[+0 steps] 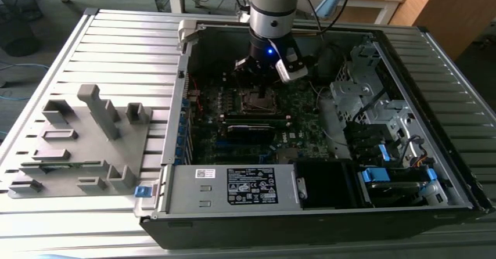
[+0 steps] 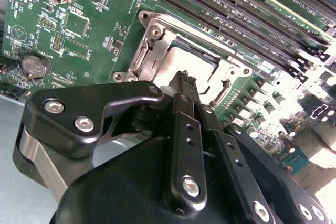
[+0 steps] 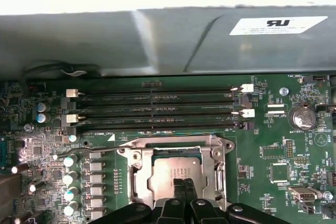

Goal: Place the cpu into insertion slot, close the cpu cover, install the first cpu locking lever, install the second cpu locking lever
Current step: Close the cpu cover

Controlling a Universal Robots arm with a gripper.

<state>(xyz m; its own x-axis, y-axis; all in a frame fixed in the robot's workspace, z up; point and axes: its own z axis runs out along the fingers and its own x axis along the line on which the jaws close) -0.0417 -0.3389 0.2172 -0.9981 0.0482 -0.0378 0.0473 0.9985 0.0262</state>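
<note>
The cpu [image 3: 167, 172] lies in the insertion slot [image 1: 259, 100] on the green board, its dull silver face up. The cpu cover [image 3: 215, 163], a silver frame plate, lies flat around it, and its window shows the chip [image 2: 202, 59]. My gripper [image 3: 183, 183] hangs just over the socket with its black fingers pressed together and nothing between them. In the second wrist view the gripper [image 2: 184, 77] tips sit above the edge of the cover [image 2: 157, 38]. In the exterior view the gripper [image 1: 257, 68] is inside the open case, above the socket. I cannot make out the locking levers' positions.
Long black memory slots [image 3: 157, 108] run beside the socket, toward the case wall [image 3: 157, 40]. A coin battery [image 3: 302, 116] and capacitors [image 3: 68, 179] stand on the board. A drive cage [image 1: 372, 96] is on the exterior view's right, the power supply [image 1: 232, 183] in front, a grey fixture rack [image 1: 78, 143] on its left.
</note>
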